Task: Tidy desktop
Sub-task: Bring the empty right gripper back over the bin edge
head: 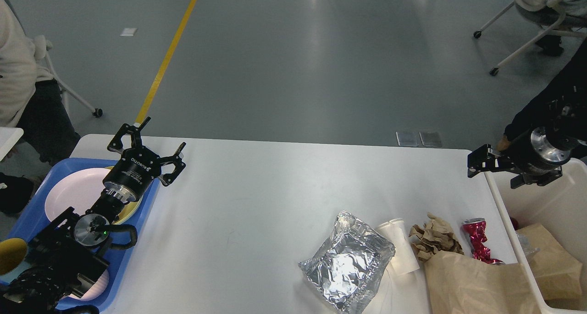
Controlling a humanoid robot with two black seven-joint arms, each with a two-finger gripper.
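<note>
Right now your left gripper (pixel 152 149) is hanging wide open and empty over the desktop's (pixel 257 190) left edge, beside the blue tray (pixel 27 213). Your right gripper (pixel 477 163) is hovering at the right edge by the bin (pixel 545 199); it is wide open. Foil (pixel 347 262), cup (pixel 400 247), paper (pixel 433 243) and can (pixel 477 238) are lying along the near edge.

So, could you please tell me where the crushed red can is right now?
In the head view, the crushed red can lies near the desktop's right edge, between the crumpled brown paper and the white bin.
</note>
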